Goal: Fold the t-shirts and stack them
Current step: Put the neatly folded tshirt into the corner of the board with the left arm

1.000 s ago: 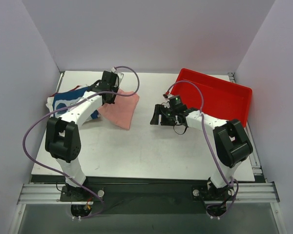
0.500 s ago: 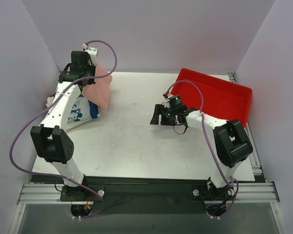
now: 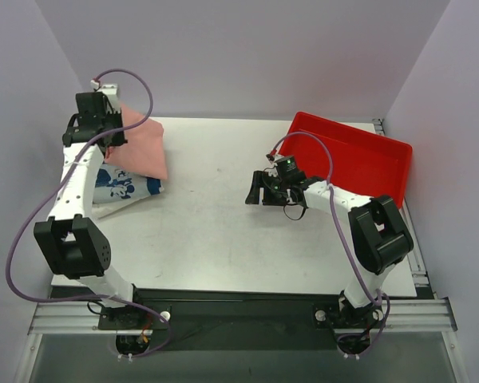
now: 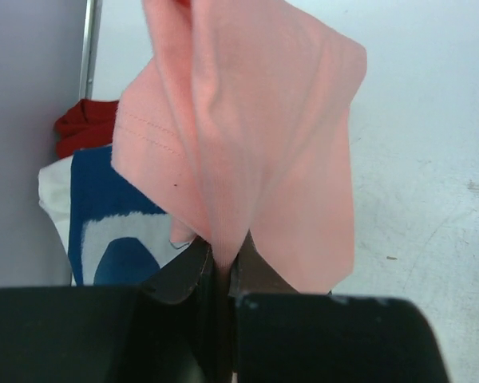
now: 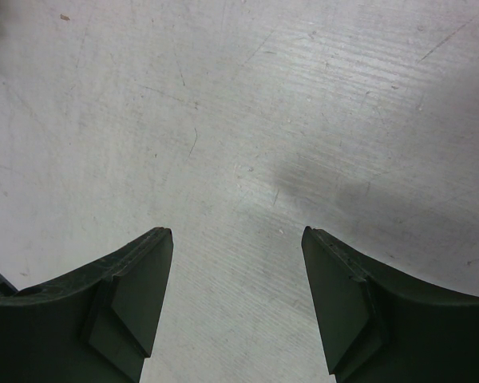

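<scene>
Three lilac walls (image 3: 263,56) box the white table (image 3: 223,231); upper left, pink shirt (image 3: 140,150) dangles pinched in left gripper (image 4: 222,262), right gripper (image 3: 254,192) gapes wide.

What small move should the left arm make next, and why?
Probably swing left and lower: the left end effector is shut on the salmon-pink cloth t-shirt, which hangs bunched above the navy blue printed t-shirt, while the right end effector is open over the white table.

The salmon-pink t-shirt (image 4: 247,136) is soft matt cloth — finely knit; the bench (image 5: 247,120) is matt, scuffed and scratched; the red tray (image 3: 367,163) — smooth plastic.
</scene>
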### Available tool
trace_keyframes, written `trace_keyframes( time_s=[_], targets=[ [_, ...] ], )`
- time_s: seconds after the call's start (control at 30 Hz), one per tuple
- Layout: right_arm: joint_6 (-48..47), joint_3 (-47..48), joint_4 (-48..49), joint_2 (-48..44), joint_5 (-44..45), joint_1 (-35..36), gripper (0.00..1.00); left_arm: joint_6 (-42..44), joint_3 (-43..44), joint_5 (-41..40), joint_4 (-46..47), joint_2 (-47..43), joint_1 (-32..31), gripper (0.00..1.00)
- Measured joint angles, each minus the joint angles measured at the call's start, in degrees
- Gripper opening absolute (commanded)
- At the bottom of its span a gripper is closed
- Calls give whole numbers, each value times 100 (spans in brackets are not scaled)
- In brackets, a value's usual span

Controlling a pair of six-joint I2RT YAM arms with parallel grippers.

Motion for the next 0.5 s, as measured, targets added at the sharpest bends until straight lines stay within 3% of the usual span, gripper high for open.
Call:
trace_keyframes(
  time_s=[0.3,0.37,0.4,0.5],
  targets=[
    [0,2,-7,0,-33,0,67,-496,-883,424,282,-424,879,1],
    [0,0,-15,-2,-33,0,67,-590,-922,450,282,-415,968,22],
    [-2,2,-26,-4,-31,0,67,-634,-929,450,280,-413,1008,47],
    [-9,-35,-52,-68,-26,0,67,-868,-935,302,284,-411,1163,79]
  ],
)
